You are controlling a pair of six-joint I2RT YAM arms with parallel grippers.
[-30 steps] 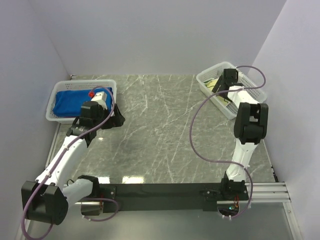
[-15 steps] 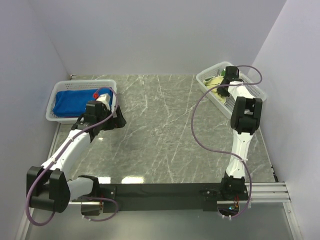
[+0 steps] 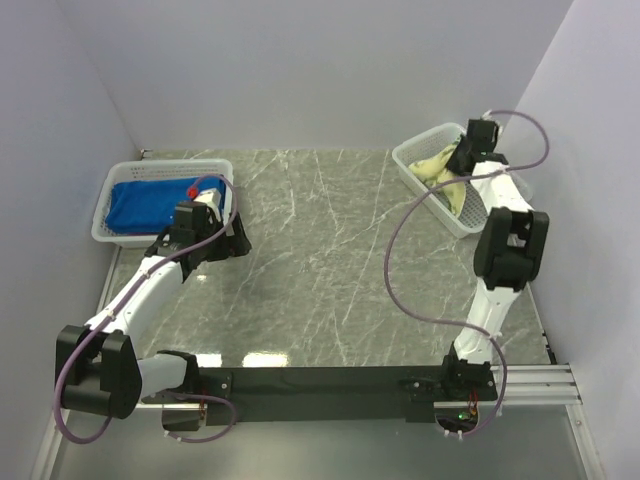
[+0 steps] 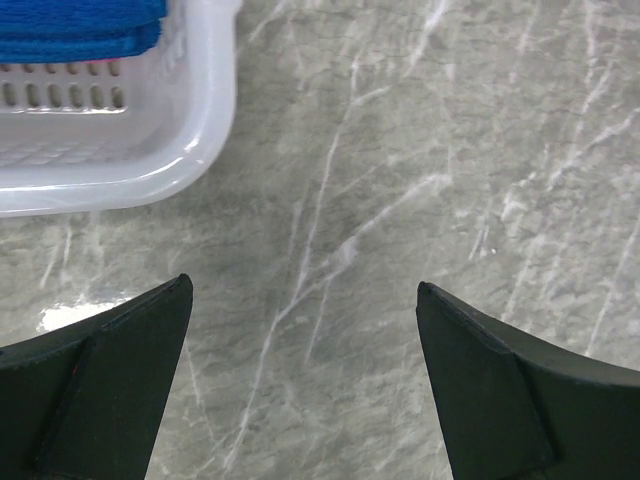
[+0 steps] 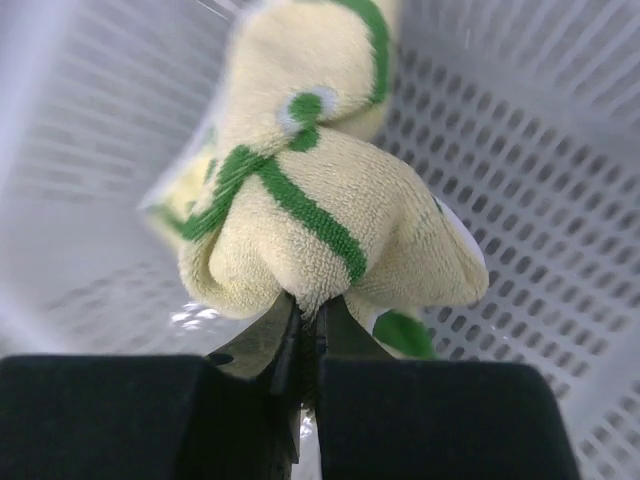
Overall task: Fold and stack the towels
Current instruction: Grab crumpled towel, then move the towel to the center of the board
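A pale yellow towel with green motifs bunches up in front of my right gripper, whose jaws are shut on a pinch of its cloth. In the top view that towel lifts out of the right white basket under my right gripper. Folded royal blue towels fill the left white basket; their edge shows in the left wrist view. Just right of that basket, low over the table, hangs my left gripper, open and holding nothing.
The grey marble table lies between the two baskets. The left basket's corner is just ahead of my left fingers. White walls close in behind and on both sides. The arms' black base rail runs along the near edge.
My right gripper has closed on the yellow towel in the right basket and risen, pulling the cloth up. The left arm has shifted slightly beside the left basket, still open.
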